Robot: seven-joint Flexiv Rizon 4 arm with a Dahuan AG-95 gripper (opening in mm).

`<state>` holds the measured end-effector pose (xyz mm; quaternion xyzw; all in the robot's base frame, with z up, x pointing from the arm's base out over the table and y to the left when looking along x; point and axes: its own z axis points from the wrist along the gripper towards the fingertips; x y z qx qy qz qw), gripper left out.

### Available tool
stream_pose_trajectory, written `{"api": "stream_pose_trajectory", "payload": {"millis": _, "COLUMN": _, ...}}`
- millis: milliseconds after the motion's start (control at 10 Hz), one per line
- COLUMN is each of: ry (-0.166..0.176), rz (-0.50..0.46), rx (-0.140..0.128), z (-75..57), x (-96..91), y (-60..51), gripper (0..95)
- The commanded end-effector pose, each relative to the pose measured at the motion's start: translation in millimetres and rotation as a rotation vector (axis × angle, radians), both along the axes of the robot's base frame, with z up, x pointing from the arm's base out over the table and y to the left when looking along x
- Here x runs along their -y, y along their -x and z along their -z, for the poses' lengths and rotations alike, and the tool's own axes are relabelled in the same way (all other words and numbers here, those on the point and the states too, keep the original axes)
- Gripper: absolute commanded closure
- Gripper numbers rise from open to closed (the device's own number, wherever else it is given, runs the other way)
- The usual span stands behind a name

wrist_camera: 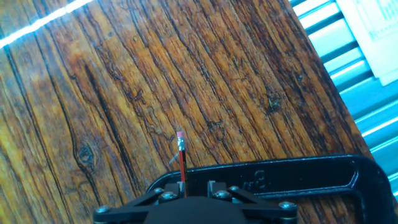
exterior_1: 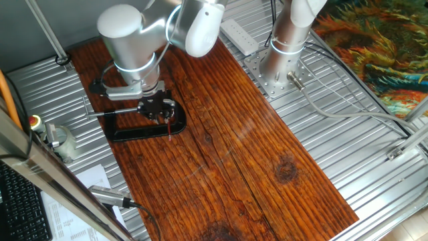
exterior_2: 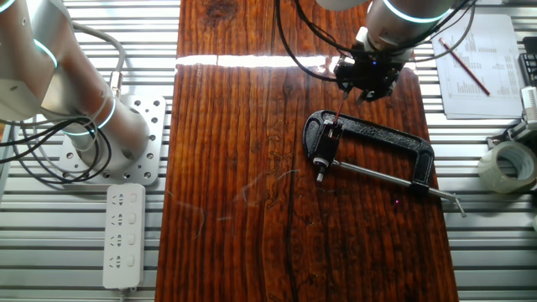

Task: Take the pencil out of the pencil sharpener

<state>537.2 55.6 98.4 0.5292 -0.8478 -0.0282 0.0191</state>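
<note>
Pencil not yet pinched in gripper, over clamp near board's long edge. Sharpener sits in clamp mouth. Looks like approach stage; next needs grip on pencil, then straight pull, no bending.

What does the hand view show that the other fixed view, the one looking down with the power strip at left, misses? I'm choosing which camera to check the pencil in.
Both show the pencil, the hand view more plainly: a thin red stick with a pale eraser end, running up from between the gripper fingers. Only the other fixed view shows the whole black clamp with its screw rod, the power strip, the tape roll and the papers. Both show the wooden board and part of the clamp. The sharpener can be made out only in the other fixed view.
</note>
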Motion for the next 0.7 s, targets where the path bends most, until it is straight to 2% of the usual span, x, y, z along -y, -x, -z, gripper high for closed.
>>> {"api": "stream_pose_trajectory", "payload": {"millis": 100, "ry": -0.005, "rz": -0.008, "rx": 0.001, "z": 2.4, "x": 1.1, "y": -1.5, "gripper": 76.0}}
{"api": "stream_pose_trajectory", "payload": {"millis": 400, "ry": -0.004, "rz": -0.010, "rx": 0.000, "z": 9.9, "x": -4.1, "y": -3.9, "gripper": 76.0}}
{"api": "stream_pose_trajectory", "payload": {"millis": 700, "ry": -0.008, "rz": -0.002, "rx": -0.002, "z": 18.0, "x": -5.8, "y": 3.3, "gripper": 76.0}}
